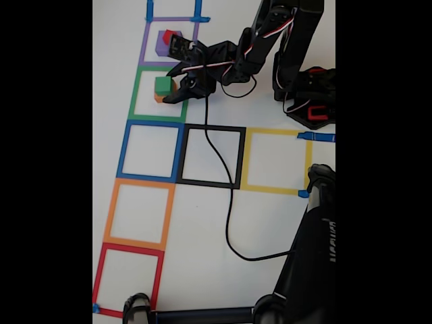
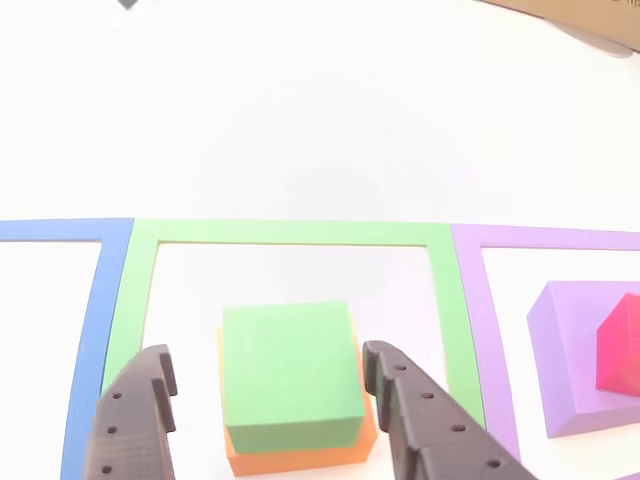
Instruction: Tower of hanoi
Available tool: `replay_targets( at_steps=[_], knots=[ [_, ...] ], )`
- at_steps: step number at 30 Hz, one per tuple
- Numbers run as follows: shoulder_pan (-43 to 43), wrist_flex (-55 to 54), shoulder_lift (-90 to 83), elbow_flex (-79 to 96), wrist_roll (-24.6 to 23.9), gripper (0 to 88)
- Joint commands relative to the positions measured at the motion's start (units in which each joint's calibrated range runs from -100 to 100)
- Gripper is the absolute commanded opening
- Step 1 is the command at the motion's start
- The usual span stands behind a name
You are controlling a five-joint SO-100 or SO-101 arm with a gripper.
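In the other view, your gripper stands open, one finger left of the green cube and one right of it, neither clearly touching. The green cube sits on the orange cube, inside the green tape square. To the gripper's left runs the blue tape square. To its right, the red cube rests on the purple cube. In the fixed view, a black cable trails across the black tape square.

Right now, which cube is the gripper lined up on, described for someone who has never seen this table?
Find the green tape square beside the purple one in the fixed view. Inside it stands a two-cube stack, and the green cube on top sits between the open gripper fingers. It rests on an orange cube, unlike the red cube on purple.
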Motion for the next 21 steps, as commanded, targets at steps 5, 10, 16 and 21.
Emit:
replay_targets(
  at_steps=[5, 10, 16, 21],
  knots=[
    [0.3, 34.3, -31.7, -5.2, 0.4, 15.1],
    [0.6, 64.8, -45.5, -16.8, 0.4, 3.9],
    [3.3, 92.5, -44.4, -42.8, 0.4, 1.3],
    [9.2, 107.0, -38.7, -64.8, 0.4, 1.3]
  ],
)
